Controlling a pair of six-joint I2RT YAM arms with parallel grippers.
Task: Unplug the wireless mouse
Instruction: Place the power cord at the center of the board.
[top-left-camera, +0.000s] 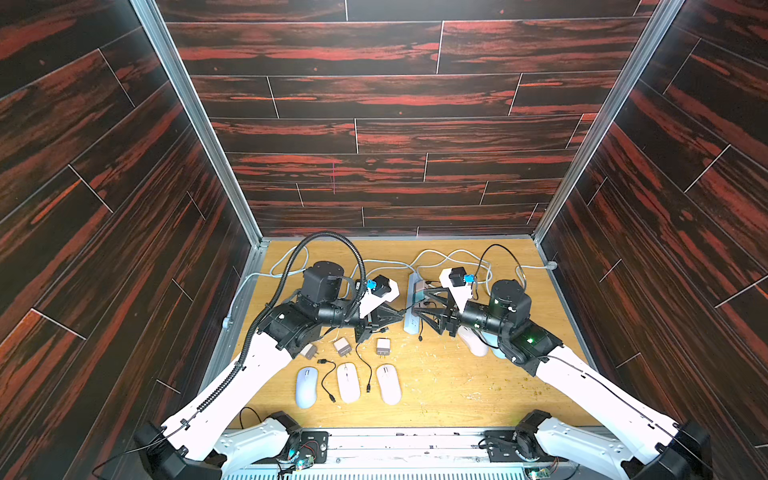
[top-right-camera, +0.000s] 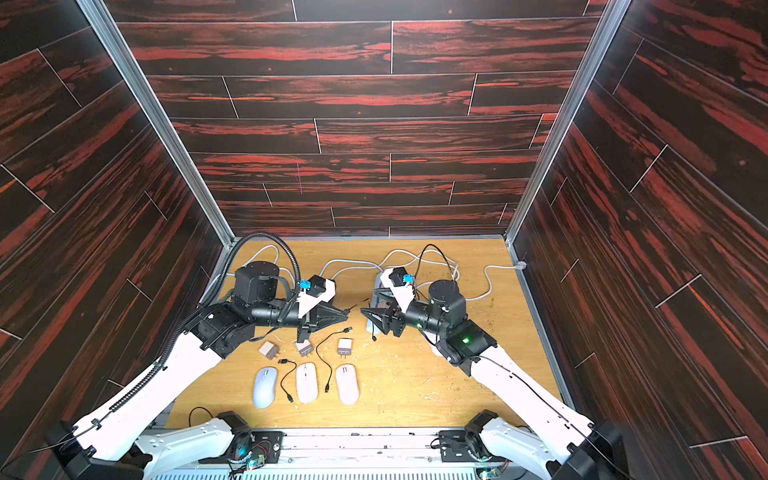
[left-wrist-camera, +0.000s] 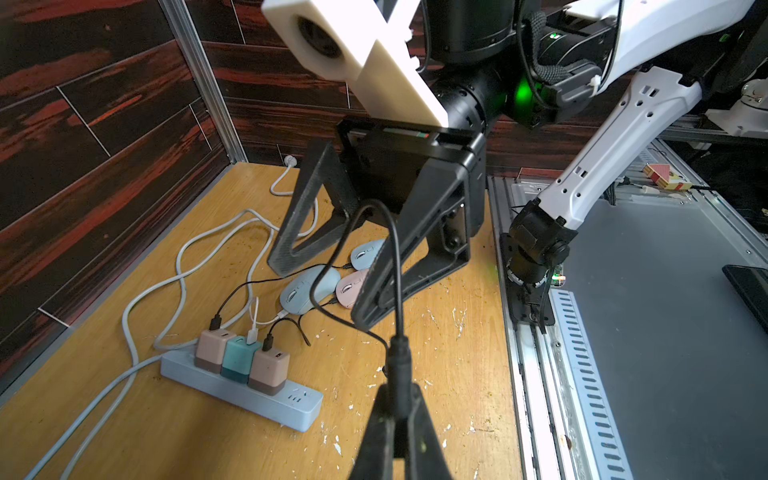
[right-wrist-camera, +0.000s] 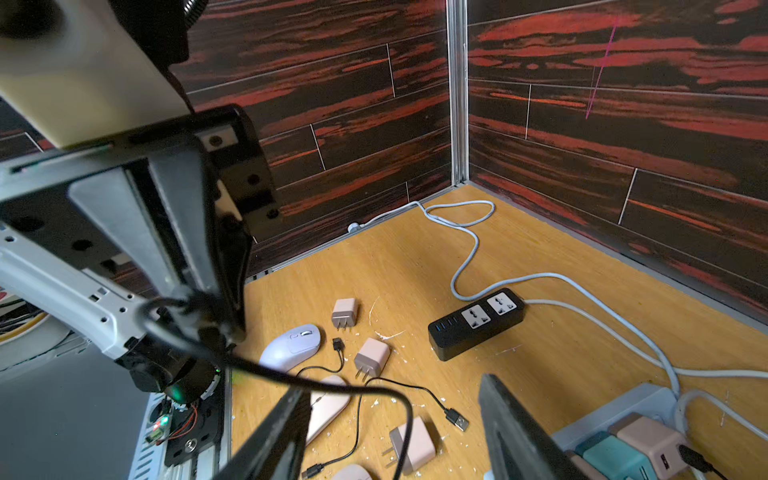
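Top views both show dark red wood-grain walls (top-left-camera: 374, 124) boxing in a scuffed, chip-flecked wooden table (top-left-camera: 457, 386). A grey power strip (left-wrist-camera: 249, 395) lies mid-table, with a pale blue wireless mouse (left-wrist-camera: 307, 295) just beside it under the right arm. The left gripper (left-wrist-camera: 399, 390) is clamped on a black cable (left-wrist-camera: 400, 291), while the right gripper (right-wrist-camera: 395, 415) has its jaws wide apart and grips nothing.

I could read no words, brands or numbers anywhere. A small dark mark on the pink charger (right-wrist-camera: 648, 444) just beside the right gripper (right-wrist-camera: 392, 384) was too blurred for me to make out.
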